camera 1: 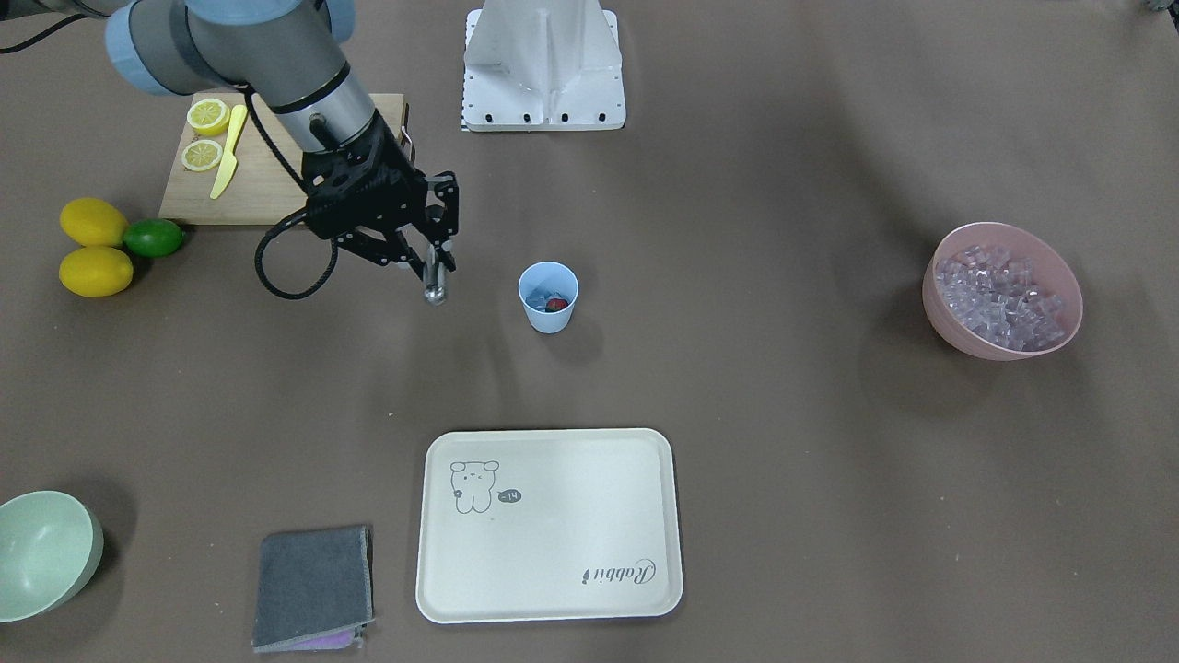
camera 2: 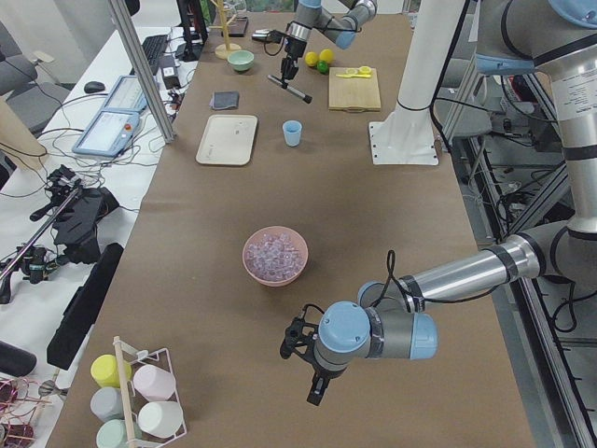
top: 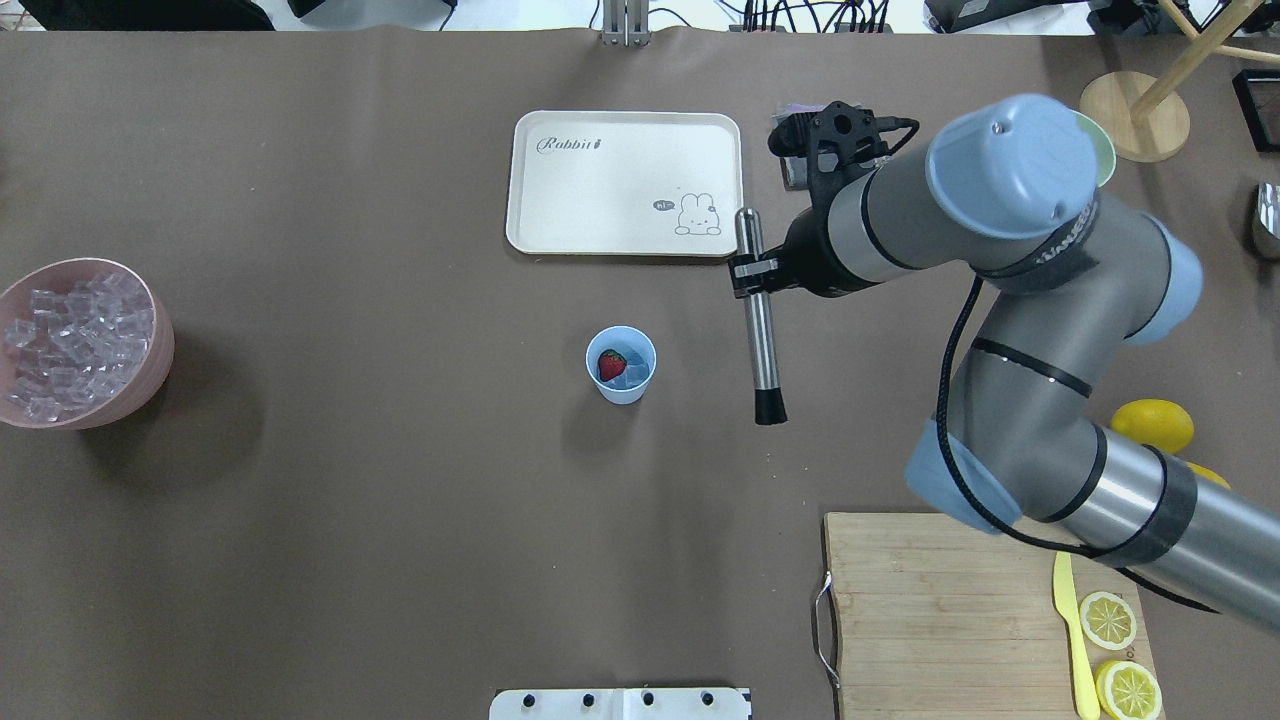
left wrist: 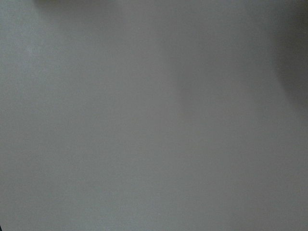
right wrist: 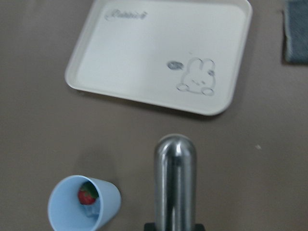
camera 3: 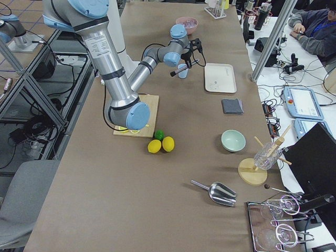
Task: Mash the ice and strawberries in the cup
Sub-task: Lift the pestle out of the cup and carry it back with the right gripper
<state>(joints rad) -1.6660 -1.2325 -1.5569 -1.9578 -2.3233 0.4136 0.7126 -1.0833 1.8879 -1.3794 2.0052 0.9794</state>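
The light blue cup stands upright mid-table and holds one red strawberry and some clear ice. It also shows in the front view and the right wrist view. My right gripper is shut on a metal muddler with a black end. It holds the muddler above the table, beside the cup and apart from it. My left gripper shows only in the left side view, far from the cup. It is open.
A pink bowl full of ice cubes stands at the table's left end. A cream tray lies beyond the cup. A cutting board with lemon halves and a yellow knife, two lemons, a lime, a green bowl and a grey cloth are on the right side.
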